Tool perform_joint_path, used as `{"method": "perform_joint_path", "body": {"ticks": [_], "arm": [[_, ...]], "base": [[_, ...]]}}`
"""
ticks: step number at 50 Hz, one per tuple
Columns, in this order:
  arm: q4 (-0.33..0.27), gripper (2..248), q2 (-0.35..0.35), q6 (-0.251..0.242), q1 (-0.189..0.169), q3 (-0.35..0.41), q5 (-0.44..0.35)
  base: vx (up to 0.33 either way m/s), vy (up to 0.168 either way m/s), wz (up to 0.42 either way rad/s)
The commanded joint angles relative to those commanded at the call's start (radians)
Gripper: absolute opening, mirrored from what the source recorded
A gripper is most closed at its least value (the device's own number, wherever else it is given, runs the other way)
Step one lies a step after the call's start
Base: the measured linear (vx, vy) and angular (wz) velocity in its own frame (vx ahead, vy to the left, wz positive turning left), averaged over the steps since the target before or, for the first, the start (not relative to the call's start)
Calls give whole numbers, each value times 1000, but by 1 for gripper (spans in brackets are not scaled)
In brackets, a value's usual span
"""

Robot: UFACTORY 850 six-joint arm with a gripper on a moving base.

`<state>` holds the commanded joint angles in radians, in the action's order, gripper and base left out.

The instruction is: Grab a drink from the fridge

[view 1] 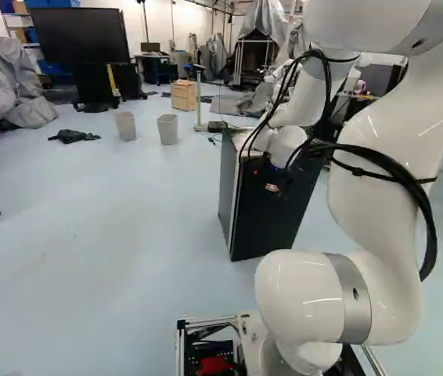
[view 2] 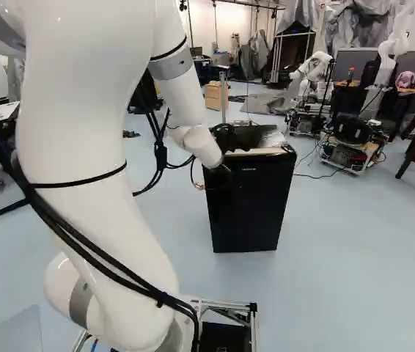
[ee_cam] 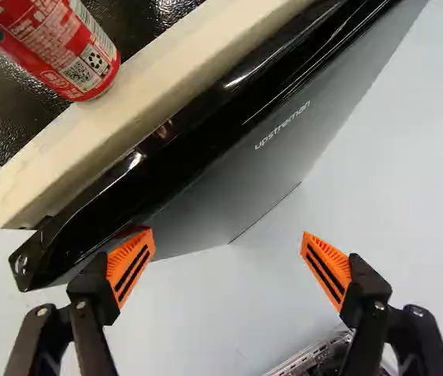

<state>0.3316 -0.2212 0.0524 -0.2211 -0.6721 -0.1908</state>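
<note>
Wrist view: gripper spread wide, one finger beside the fridge door, door-opening likely underway; next, hook its edge and pull.

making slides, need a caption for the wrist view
Open gripper near the corner of a black fridge, a red can on its top

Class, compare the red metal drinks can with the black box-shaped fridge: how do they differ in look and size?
The red metal drinks can carries dense white print; the black box-shaped fridge has a mostly plain dark front. The can is rounded; the fridge has flat sides. The can is far smaller than the fridge. Both carry lettering.
</note>
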Motion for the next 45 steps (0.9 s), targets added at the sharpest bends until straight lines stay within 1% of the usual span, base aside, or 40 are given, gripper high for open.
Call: {"method": "perform_joint_path", "body": {"ticks": [18,45], "arm": [[0,247,1,0,28,1,0],[0,247,-20,0,66,-24,0]], "base": [[0,0,0],[0,0,0]]}}
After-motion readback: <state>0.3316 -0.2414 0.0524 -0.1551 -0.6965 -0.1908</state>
